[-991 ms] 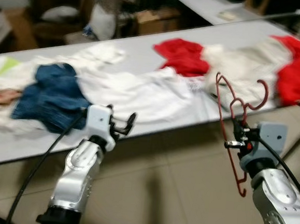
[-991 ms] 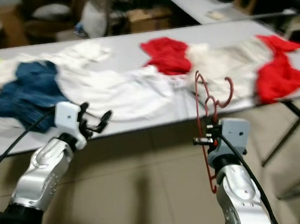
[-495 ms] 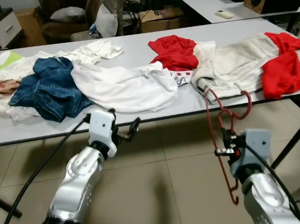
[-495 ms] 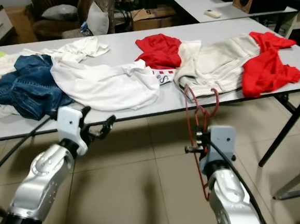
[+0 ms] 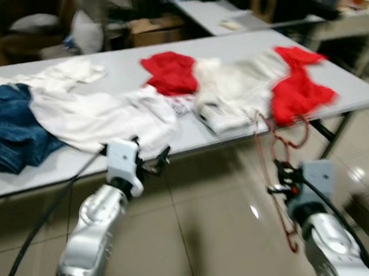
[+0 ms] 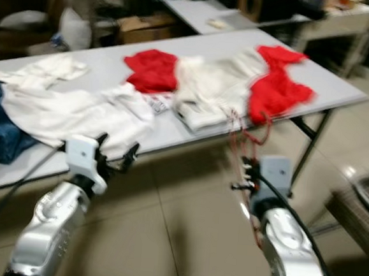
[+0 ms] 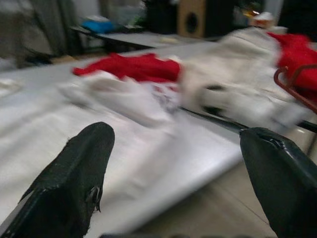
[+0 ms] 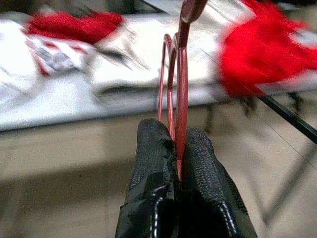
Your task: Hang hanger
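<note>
No legible text, label, brand, number or sign appears in any view. A small white patch with red and dark markings [image 5: 182,105] lies on the tabletop [image 5: 119,75], near its front edge, between the white garment [image 5: 97,115] and the cream garment [image 5: 236,91]; motion blur leaves its markings unreadable. In the left wrist view the same patch [image 7: 166,94] shows as a smear of red and dark strokes, with no character that can be made out.
</note>
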